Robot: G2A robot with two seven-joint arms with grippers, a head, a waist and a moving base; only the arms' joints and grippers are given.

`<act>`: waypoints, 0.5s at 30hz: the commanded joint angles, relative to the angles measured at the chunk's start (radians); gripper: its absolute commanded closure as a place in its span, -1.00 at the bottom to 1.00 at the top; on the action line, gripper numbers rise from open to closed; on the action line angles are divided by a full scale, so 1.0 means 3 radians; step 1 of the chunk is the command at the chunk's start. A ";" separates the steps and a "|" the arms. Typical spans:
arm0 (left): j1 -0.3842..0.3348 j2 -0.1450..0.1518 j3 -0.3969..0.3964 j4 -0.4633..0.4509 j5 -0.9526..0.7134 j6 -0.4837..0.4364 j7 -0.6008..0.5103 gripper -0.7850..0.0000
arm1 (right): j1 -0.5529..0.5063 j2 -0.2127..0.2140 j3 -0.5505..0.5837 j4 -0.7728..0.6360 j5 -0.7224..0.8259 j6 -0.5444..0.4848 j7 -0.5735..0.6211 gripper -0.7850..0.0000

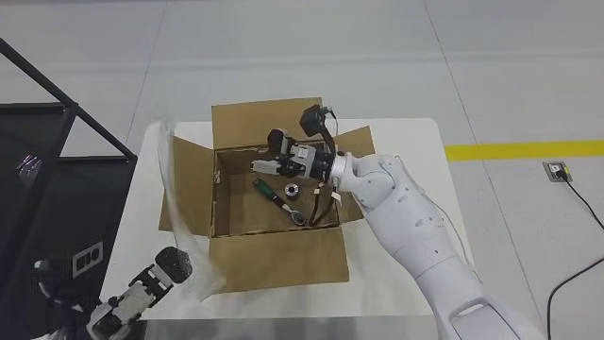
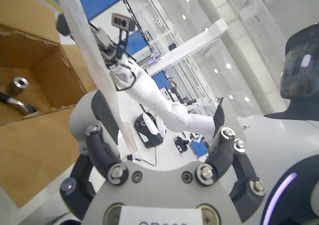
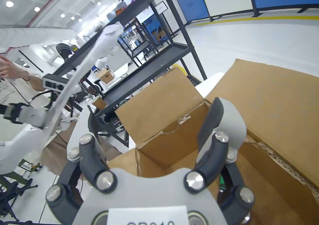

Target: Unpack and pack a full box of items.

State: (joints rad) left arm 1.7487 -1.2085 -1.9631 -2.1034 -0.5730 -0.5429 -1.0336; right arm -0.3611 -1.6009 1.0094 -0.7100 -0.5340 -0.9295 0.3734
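Inside the box (image 1: 274,255) the ratchet wrench (image 1: 276,199) lay diagonally, green handle toward the far left corner, a socket (image 1: 292,190) just beside it. Our right gripper (image 1: 260,164) hung spread wide above the box floor. Our left gripper (image 2: 159,97), also wide, sat off the box's near left corner with a plastic strip (image 2: 82,36) against one finger.

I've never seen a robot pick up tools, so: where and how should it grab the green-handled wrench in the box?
Probably the green handle of the wrench, from straight above, pinching across its narrow width. It lies flat on the box floor, walls blocking side approaches, and the metal socket crowds the head end.
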 commanded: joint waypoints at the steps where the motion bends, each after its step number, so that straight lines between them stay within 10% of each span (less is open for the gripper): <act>1: -0.0077 0.0030 0.0008 0.0044 -0.0253 0.0140 -0.0350 -1.00 | 0.0000 0.0000 0.0000 0.0000 0.0004 -0.0005 0.0003 -1.00; 10: -0.0357 0.0106 0.0084 0.0188 -0.0489 0.0411 -0.0930 -1.00 | -0.0167 0.0008 -0.0162 -0.0142 0.1679 -0.0276 0.1047 -1.00; 15: -0.0399 0.0125 0.0129 0.0234 -0.0476 0.0440 -0.0975 -1.00 | -0.0167 0.0008 -0.0162 -0.0142 0.1679 -0.0276 0.1047 -1.00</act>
State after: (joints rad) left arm 1.6302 -1.1719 -1.9269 -2.0357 -0.7175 -0.4118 -1.3261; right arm -0.4110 -1.5984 0.9609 -0.7523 0.0905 -1.0122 0.7284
